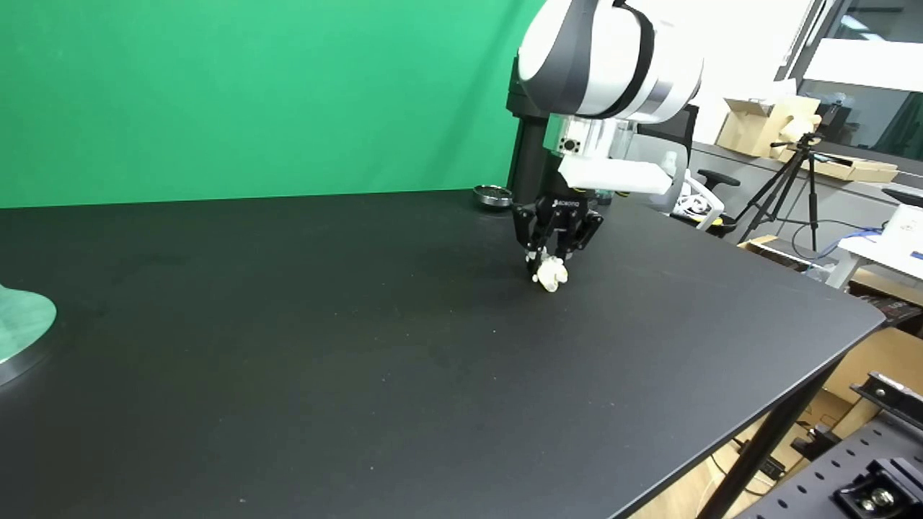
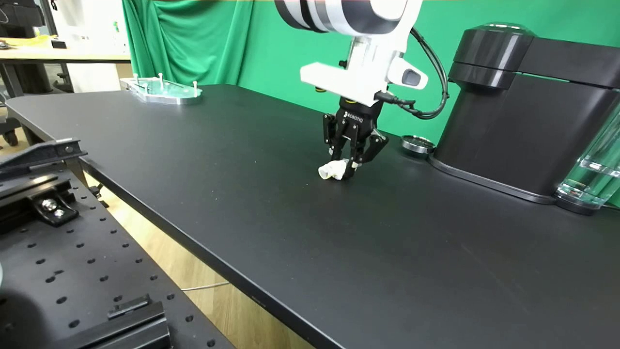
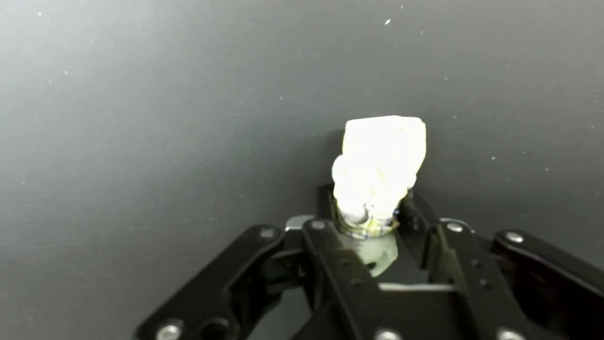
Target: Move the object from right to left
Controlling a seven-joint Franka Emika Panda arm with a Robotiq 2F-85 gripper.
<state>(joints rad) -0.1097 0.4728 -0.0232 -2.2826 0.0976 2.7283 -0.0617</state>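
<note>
The object (image 3: pixel 380 160) is a small white, lumpy piece, like a little figurine. It shows in both exterior views (image 1: pixel 551 275) (image 2: pixel 333 169), low at the black table top; I cannot tell whether it touches the table. My gripper (image 3: pixel 368 203) points down with its fingers on both sides of the object. The fingers seem to press on it, so the gripper looks shut on it in both exterior views (image 1: pixel 549 259) (image 2: pixel 342 166). In the wrist view the object's bright part sticks out past the fingertips, and its greyer lower end lies between the fingers, partly hidden by one.
A tall black machine (image 2: pixel 508 126) with a clear tank (image 2: pixel 593 167) stands by the green backdrop. A small round metal tin (image 2: pixel 417 144) sits beside it. A clear plate with pegs (image 2: pixel 164 92) lies at the table's far end. A pale green round plate (image 1: pixel 23 321) shows at an edge.
</note>
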